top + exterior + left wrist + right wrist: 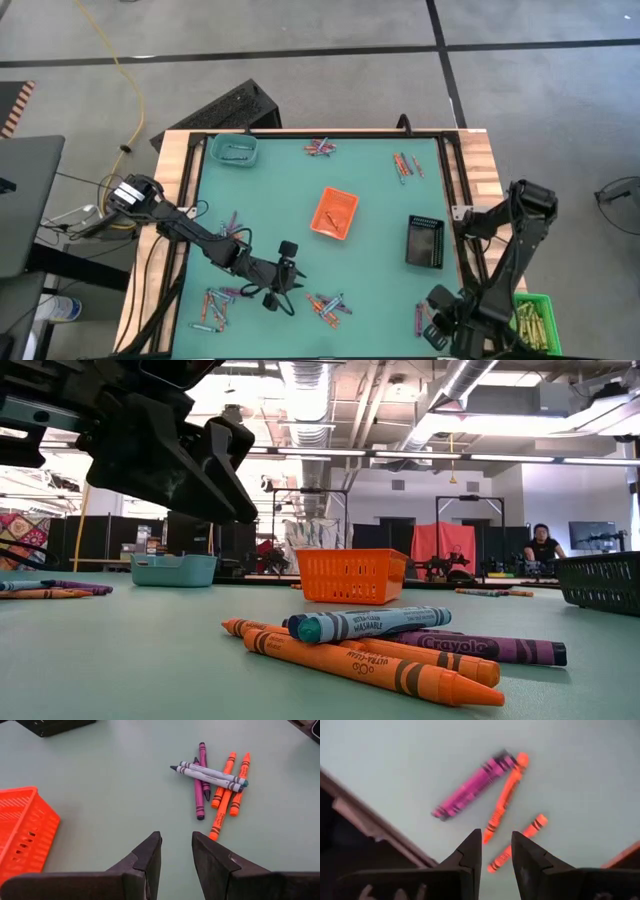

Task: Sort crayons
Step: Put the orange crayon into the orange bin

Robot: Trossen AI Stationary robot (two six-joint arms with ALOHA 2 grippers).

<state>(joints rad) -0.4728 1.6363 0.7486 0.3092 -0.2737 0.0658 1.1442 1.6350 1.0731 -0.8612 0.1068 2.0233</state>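
the left gripper [176, 851] hangs above the green table [370, 260] with its two dark fingers [148, 854] a narrow gap apart and nothing between them. just ahead of the fingertips, slightly to one side, lies a small heap of crayons [215, 782]: two blue-grey ones crossed on top, two purple ones and three orange ones beneath, touching and overlapping. the orange basket [20, 832] sits off to the other side of the fingers.

the right gripper [495, 851] is low at the table's near right corner, fingers likewise slightly apart and empty. beyond its tips lie two pink-purple crayons [472, 786] and two orange crayons [506, 795], the nearer orange one almost between the fingertips.

these sticks look light, stiff and paper-wrapped, so they should not slip much, but wax snaps under a hard pinch and a round barrel will likely roll if nudged. the sound hold is probably across the middle of the barrel, fingers set square to its length. in the heap, the top blue-grey crayon [207, 771] seems the one to take first, since it rests free on the others; pulling a lower one would likely scatter the rest. other crayons lie scattered across the table in the high view, with a teal tray [233, 151] and a black basket [425, 242] also present.
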